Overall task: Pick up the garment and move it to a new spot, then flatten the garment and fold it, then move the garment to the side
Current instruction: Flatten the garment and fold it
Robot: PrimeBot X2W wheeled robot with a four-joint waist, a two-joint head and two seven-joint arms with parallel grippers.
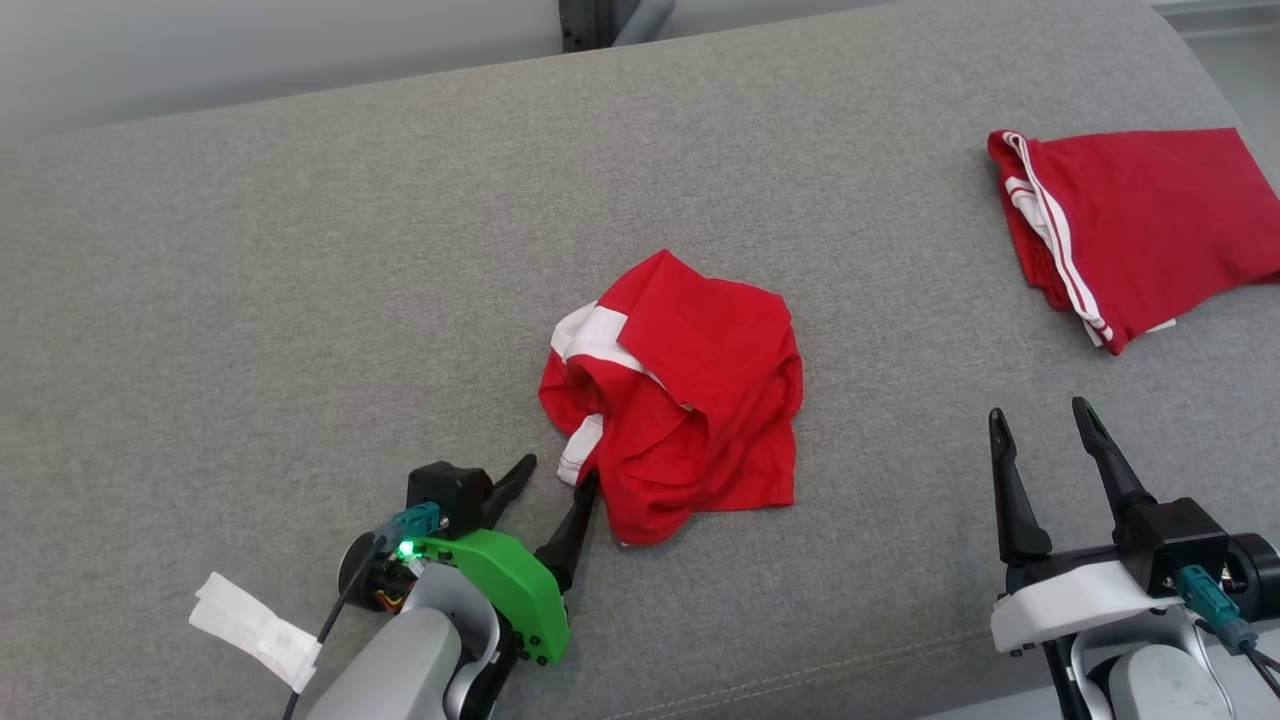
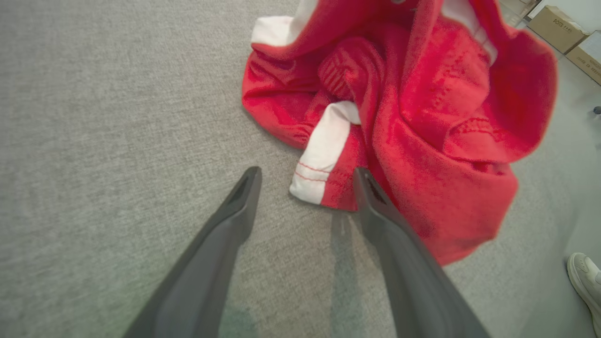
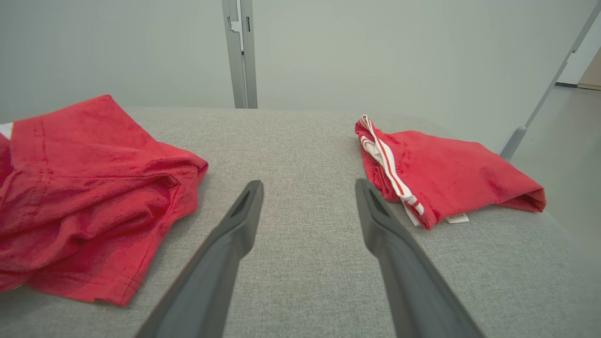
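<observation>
A crumpled red garment (image 1: 680, 395) with white bands lies in the middle of the grey couch surface (image 1: 300, 300). My left gripper (image 1: 560, 475) is open just at its lower left edge, one finger touching the cloth. In the left wrist view the garment (image 2: 422, 117) fills the upper right, and its white cuff (image 2: 324, 155) lies between my open fingertips (image 2: 305, 176). My right gripper (image 1: 1040, 420) stands open to the right of the garment, apart from it, with nothing between its fingers. The right wrist view has the garment (image 3: 84, 188) at the left.
A second red garment (image 1: 1130, 225) with white stripes lies folded at the far right, also (image 3: 446, 178) in the right wrist view. A white paper tag (image 1: 255, 628) lies near my left arm. A person's shoe (image 2: 584, 277) stands on the floor beyond the couch edge.
</observation>
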